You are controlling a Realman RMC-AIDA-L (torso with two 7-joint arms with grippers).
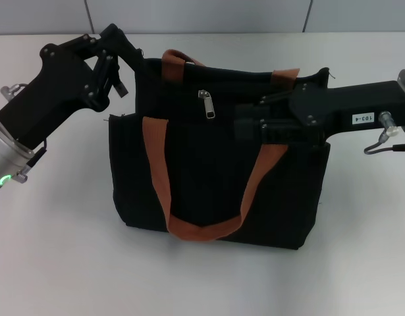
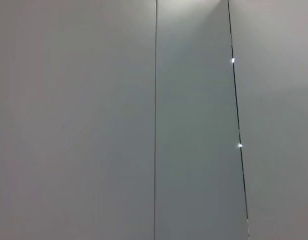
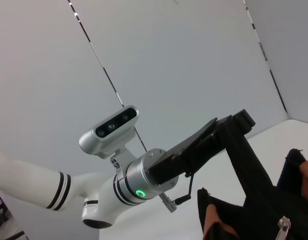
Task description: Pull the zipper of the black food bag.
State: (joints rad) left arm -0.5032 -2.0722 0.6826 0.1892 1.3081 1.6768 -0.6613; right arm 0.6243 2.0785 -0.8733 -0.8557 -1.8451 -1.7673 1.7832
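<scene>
Head view: you see the black food bag (image 1: 218,178) standing upright on the white table (image 1: 57,263), its 2 orange-brown handles (image 1: 205,227) draped over the near face and rising at the far rim. The zipper (image 1: 207,103), a small silver pull tab, hangs on the track along the bag's upper edge, left of centre. Your left gripper (image 1: 137,64) meets the bag's upper left corner, fingers closed on the black strap there. Your right gripper (image 1: 247,120) reaches in from the right along the upper edge, its tips just right of the pull tab and apart from it; you cannot tell how far its fingers are parted. Right wrist view: the left arm (image 3: 118,185) holds the black strap rising from the bag, and the pull tab (image 3: 282,225) shows low at the edge.
</scene>
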